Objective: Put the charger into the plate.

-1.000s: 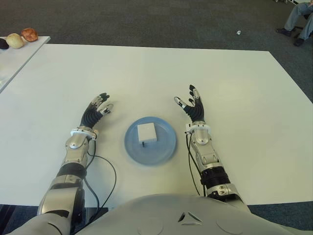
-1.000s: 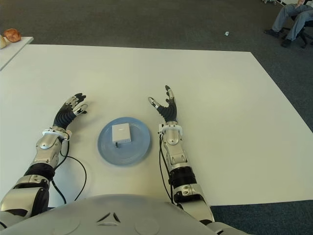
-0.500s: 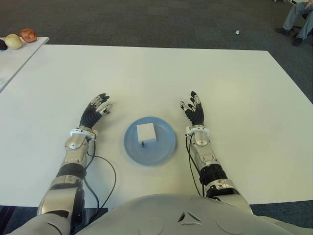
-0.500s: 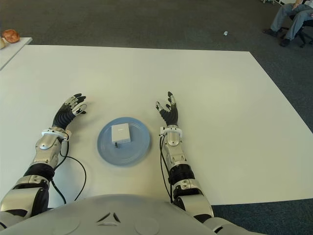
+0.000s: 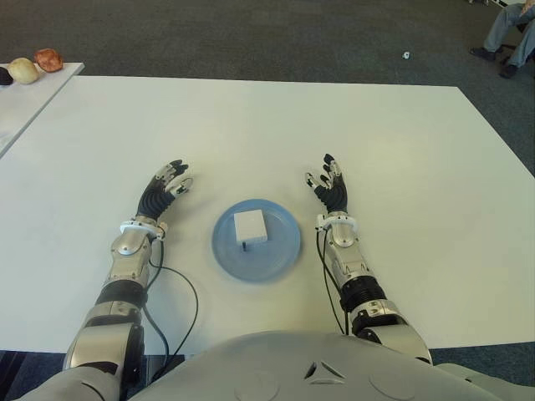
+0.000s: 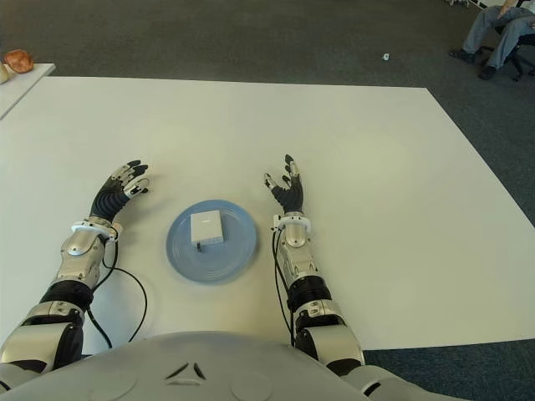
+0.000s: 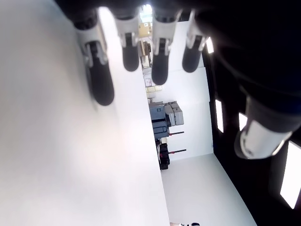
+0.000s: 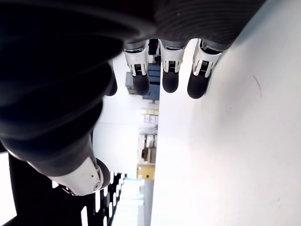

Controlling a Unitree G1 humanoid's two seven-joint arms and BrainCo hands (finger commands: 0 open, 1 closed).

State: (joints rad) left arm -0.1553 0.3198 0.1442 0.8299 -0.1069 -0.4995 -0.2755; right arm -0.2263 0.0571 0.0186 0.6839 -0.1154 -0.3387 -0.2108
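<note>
A white square charger [image 5: 250, 226] lies in the middle of a round blue plate [image 5: 278, 256] on the white table [image 5: 267, 125], close to my body. My right hand [image 5: 328, 185] is just right of the plate, fingers spread and holding nothing; its fingertips [image 8: 169, 80] show straight over bare table. My left hand [image 5: 165, 185] lies left of the plate, fingers extended and empty, with its fingertips [image 7: 127, 56] also over bare table. Neither hand touches the charger or the plate.
A second white table [image 5: 17, 104] at the far left carries small round objects [image 5: 35, 65]. A person's legs [image 5: 510, 29] show at the far right on the dark carpet. A thin black cable [image 5: 171, 296] loops near my left forearm.
My right hand has lowered and drawn slightly back beside the plate, its fingers staying spread. The left hand, charger and plate have not moved.
</note>
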